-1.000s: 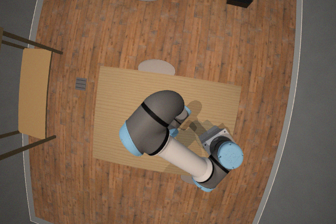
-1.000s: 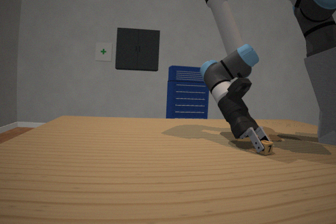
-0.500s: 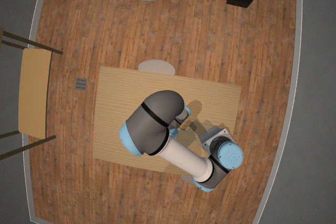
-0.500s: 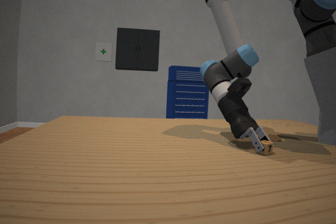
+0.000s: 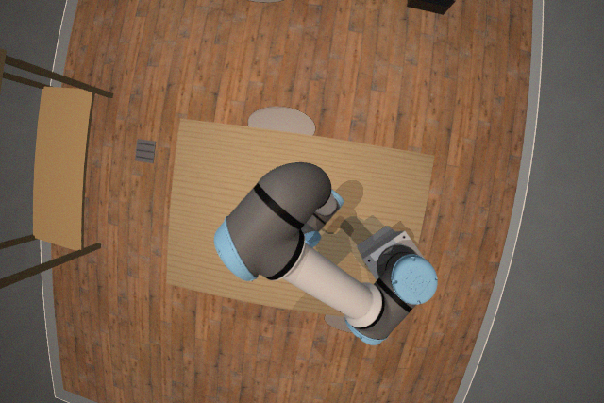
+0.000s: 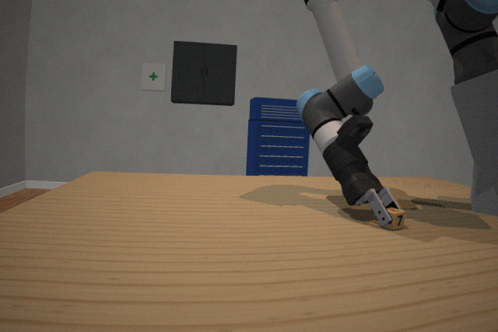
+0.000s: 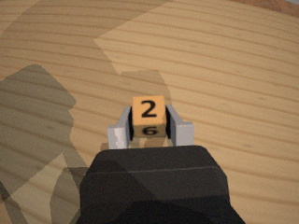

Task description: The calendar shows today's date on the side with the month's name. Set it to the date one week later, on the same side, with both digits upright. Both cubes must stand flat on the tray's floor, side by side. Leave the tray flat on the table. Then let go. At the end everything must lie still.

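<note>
My gripper (image 6: 392,215) (image 7: 149,116) is shut on a small wooden cube (image 6: 397,221) (image 7: 149,109), with a finger on either side of it. In the wrist view the cube shows a black 2 on its upper face and a 6 on the face below that. In the exterior view a 7 shows on its right-hand face. The cube is very low, at or just above the table (image 6: 201,256) (image 7: 243,93); a gap cannot be told. A flat brownish shape (image 6: 411,204) lies behind the fingers, too small to name. The tray and second cube cannot be made out.
The arm (image 5: 331,286) (image 6: 341,39) reaches over the table and hides part of it in the top view. Its grey base (image 6: 484,147) stands at the right in the exterior view. A blue drawer cabinet (image 6: 277,143) stands behind the table. Arm shadows cross the wood around the cube.
</note>
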`<control>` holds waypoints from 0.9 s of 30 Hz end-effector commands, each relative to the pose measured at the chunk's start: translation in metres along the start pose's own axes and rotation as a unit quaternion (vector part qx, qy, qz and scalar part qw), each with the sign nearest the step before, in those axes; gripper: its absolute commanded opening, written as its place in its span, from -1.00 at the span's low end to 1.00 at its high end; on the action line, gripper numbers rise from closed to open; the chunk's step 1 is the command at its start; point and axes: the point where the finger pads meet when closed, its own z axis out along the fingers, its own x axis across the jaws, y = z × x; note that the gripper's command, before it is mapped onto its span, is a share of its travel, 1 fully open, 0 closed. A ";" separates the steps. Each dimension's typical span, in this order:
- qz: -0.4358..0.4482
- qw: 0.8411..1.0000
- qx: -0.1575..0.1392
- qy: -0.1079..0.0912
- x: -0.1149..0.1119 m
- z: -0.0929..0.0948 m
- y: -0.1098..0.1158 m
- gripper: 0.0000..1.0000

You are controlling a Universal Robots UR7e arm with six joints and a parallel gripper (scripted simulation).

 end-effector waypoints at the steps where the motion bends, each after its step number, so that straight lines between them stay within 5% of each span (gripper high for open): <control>1: 0.000 1.000 -0.001 0.001 0.000 -0.001 0.002 0.14; 14: 0.000 1.000 -0.001 0.001 0.000 -0.001 0.002 0.14; 27: 0.000 1.000 -0.001 0.001 0.000 -0.001 0.002 0.62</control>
